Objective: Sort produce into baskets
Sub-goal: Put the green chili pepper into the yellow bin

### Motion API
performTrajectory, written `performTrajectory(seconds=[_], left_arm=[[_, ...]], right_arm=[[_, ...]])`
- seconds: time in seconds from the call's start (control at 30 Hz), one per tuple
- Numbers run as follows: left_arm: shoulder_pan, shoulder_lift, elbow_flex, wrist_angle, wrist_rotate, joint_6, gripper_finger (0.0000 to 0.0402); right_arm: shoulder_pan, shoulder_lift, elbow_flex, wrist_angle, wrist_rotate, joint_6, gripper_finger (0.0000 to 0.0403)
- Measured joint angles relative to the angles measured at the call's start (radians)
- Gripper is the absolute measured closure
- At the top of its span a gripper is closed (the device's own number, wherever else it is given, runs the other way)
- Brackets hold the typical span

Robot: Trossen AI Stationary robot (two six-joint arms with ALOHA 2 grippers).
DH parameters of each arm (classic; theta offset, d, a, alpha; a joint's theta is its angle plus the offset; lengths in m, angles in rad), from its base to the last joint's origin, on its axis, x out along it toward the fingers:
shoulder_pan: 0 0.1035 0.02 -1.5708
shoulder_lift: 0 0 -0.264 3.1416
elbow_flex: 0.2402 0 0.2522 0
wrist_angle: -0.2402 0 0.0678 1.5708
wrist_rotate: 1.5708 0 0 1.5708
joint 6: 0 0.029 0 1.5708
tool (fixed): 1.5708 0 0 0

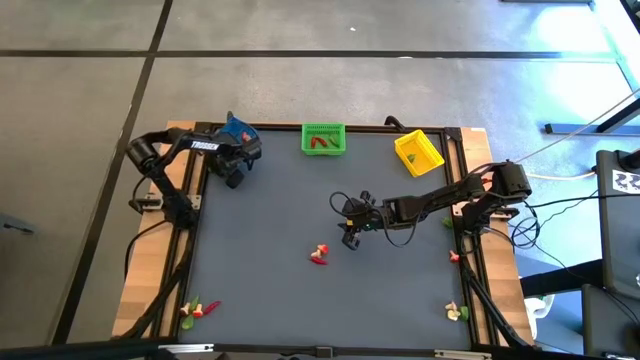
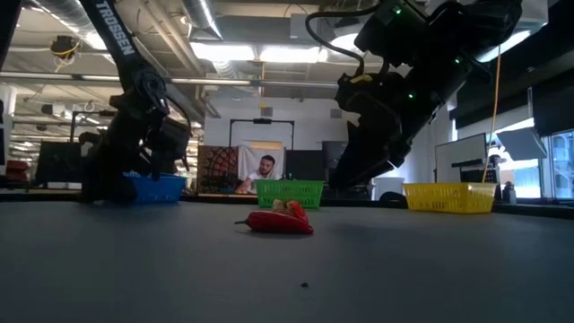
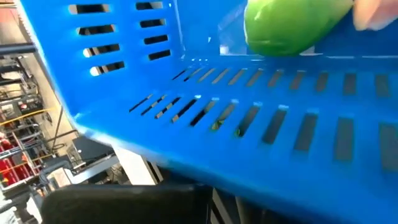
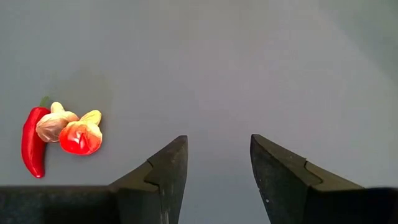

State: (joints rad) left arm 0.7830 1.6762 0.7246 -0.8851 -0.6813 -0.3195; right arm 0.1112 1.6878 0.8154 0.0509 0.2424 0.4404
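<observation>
The blue basket [image 1: 238,131] stands at the table's far left with my left gripper [image 1: 238,152] at it. In the left wrist view its slatted wall [image 3: 249,130] fills the picture, with a green piece [image 3: 292,25] inside. A red chili [image 4: 32,142], a whitish piece [image 4: 55,124] and a red piece [image 4: 81,137] lie together mid-table [image 1: 319,254]. My right gripper [image 4: 217,168] hangs open above the mat just right of them [image 1: 350,238]. The green basket [image 1: 323,138] and yellow basket [image 1: 418,150] stand along the far edge. My left gripper is shut on the blue basket at its slatted side wall [image 3: 186,155], coming at it slantwise from above. The wall itself hides the fingertips, so which finger is inside or outside cannot be told. In the low view the basket's bottom [image 2: 154,193] sits on the table.
More loose produce lies on the mat near its edges, at the near left [image 1: 195,310], near right [image 1: 456,312] and right side [image 1: 453,256]. The green basket holds red pieces, the yellow one a green piece. A person [image 2: 266,170] sits beyond the far edge.
</observation>
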Motion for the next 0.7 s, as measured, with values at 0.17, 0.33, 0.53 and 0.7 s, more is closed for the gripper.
performTrajectory(seconds=[0.17,0.33,0.53,0.7], left_arm=[[-0.044,-0.053,0.014,-0.040,-0.001,-0.019,0.0351],[-0.097,-0.120,0.043,-0.126,0.024,-0.016,0.0347],[-0.165,-0.227,0.069,-0.212,0.081,-0.030,0.0346],[-0.233,-0.333,0.089,-0.220,0.158,-0.014,0.0346]], right_arm=[[0.000,0.000,0.000,0.000,0.000,0.000,0.0228],[0.000,0.000,0.000,0.001,0.000,0.000,0.0228],[0.000,0.000,0.000,0.002,0.000,0.000,0.0228],[0.000,0.000,0.000,0.004,0.000,0.000,0.0228]])
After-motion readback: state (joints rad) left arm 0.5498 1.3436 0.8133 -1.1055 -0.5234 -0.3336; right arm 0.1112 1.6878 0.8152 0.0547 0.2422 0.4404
